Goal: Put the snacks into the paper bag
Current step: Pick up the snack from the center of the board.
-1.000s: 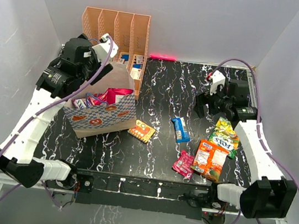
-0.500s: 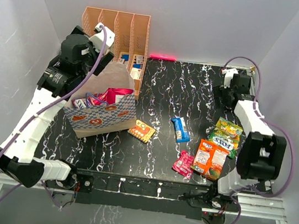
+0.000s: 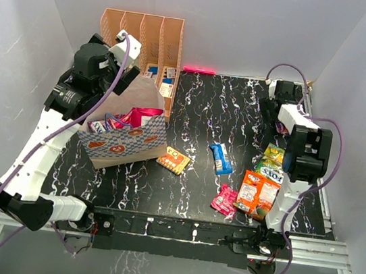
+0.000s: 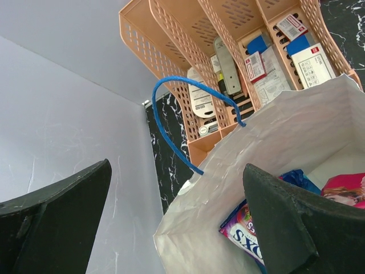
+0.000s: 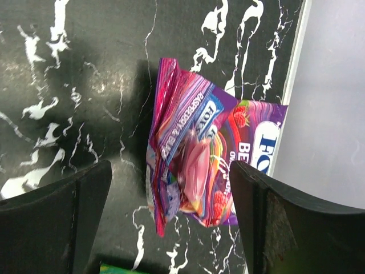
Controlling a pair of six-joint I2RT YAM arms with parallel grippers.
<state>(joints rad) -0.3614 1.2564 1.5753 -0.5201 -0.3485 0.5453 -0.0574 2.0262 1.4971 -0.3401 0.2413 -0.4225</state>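
Observation:
The paper bag (image 3: 128, 139) stands open at the left, with a magenta packet (image 3: 135, 115) sticking out of it. My left gripper (image 3: 127, 77) hangs open and empty over the bag's back edge. The left wrist view shows the bag's inside (image 4: 239, 171) with a purple-white packet (image 4: 242, 228). My right gripper (image 3: 271, 115) is at the far right, open over a purple snack packet (image 5: 199, 165) lying beside the table edge; its fingers (image 5: 57, 217) stand either side of the packet without touching it. Blue (image 3: 220, 158), small orange (image 3: 173, 159), pink (image 3: 225, 200), orange (image 3: 257, 194) and green-yellow (image 3: 275, 163) packets lie on the table.
A peach perforated file rack (image 3: 142, 36) stands right behind the bag, holding small boxes; it also shows in the left wrist view (image 4: 171, 34). White walls close in the left, back and right. The table's right edge (image 5: 293, 85) runs next to the purple packet.
My right arm has folded back and swung its gripper toward the far right corner. My left gripper has shifted slightly toward the back, above the bag.

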